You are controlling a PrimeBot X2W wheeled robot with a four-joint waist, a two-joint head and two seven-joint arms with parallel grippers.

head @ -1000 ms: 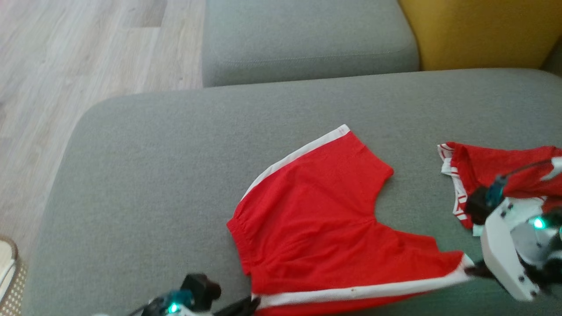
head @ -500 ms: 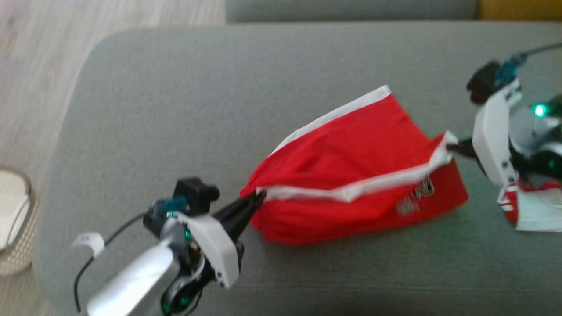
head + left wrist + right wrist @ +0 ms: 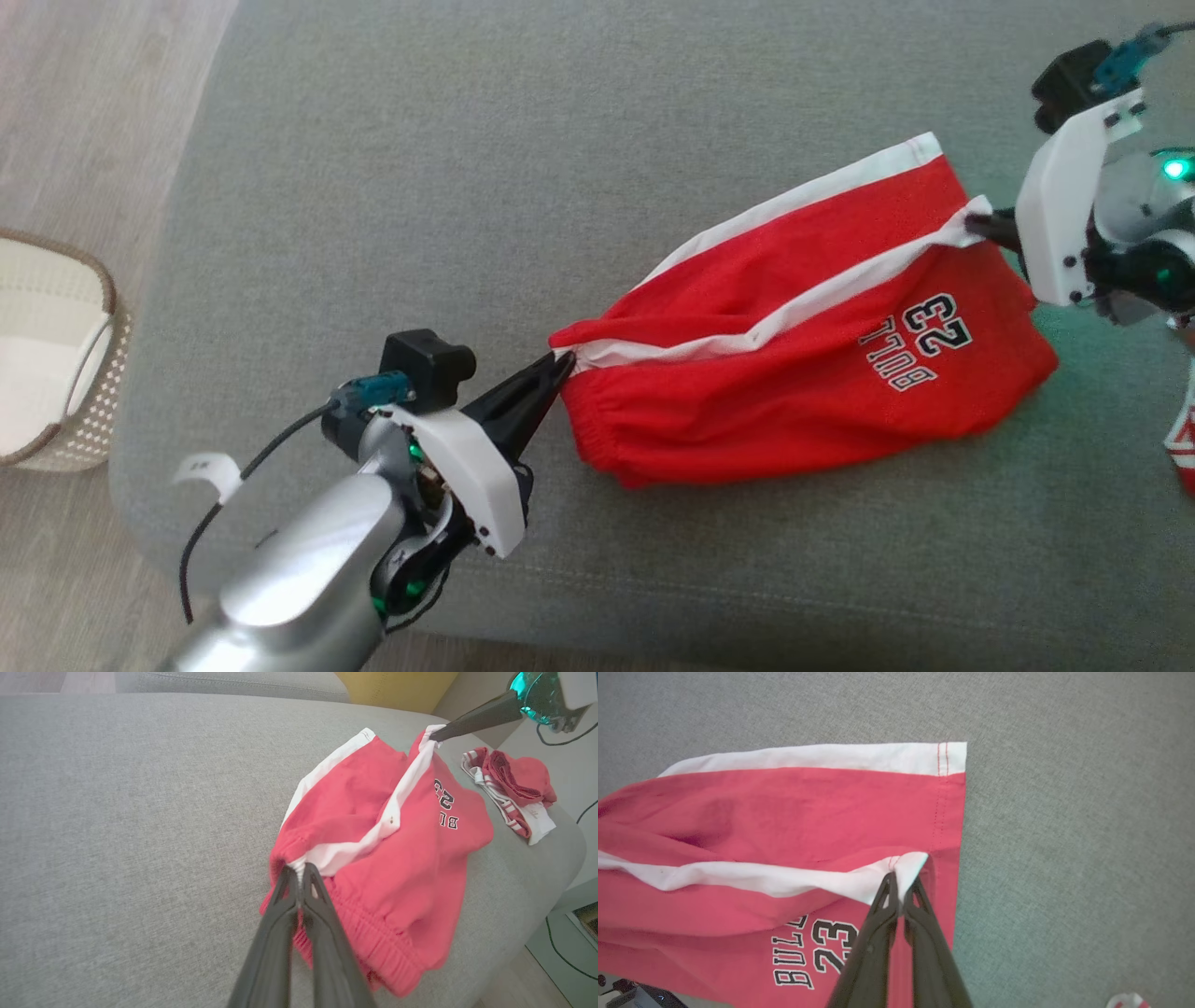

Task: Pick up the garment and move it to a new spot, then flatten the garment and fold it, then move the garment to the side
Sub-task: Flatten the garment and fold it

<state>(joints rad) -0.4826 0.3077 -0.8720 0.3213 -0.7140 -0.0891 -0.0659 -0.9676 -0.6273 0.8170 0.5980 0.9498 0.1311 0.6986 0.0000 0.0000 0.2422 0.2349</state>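
— Where is the garment?

— The red fabric shorts with white side stripes and a black "BULLS 23" print [image 3: 803, 373] are on the grey woven-fabric sofa seat [image 3: 420, 187]. From the head camera they sit in its right half, closer to the front edge than to the back. The lower layer lies on the seat. The upper layer is raised, its white stripe running slack and wavy between the two grippers.

— What about the left gripper?

— The left gripper [image 3: 558, 362] has its two dark fingers pinched together on the waistband end of that stripe, at the shorts' left tip. Its wrist view shows white cloth caught right between the tips.

— And the right one?

— The right gripper [image 3: 976, 224] is clamped on the hem corner of the same stripe, at the shorts' right end. The printed leg panel drapes from there down to the seat.

— Anything else on the seat?

— A crumpled red-and-white striped garment [image 3: 511, 786] lies near the seat's right corner, just beside the shorts' leg end. I cannot tell whether the two touch.

— And off the seat?

— A round woven basket with a pale lining [image 3: 103, 308] stands on the light wooden floor [image 3: 93, 93] beside the seat's left edge. A mustard-yellow cushion [image 3: 397, 688] shows past the back edge.
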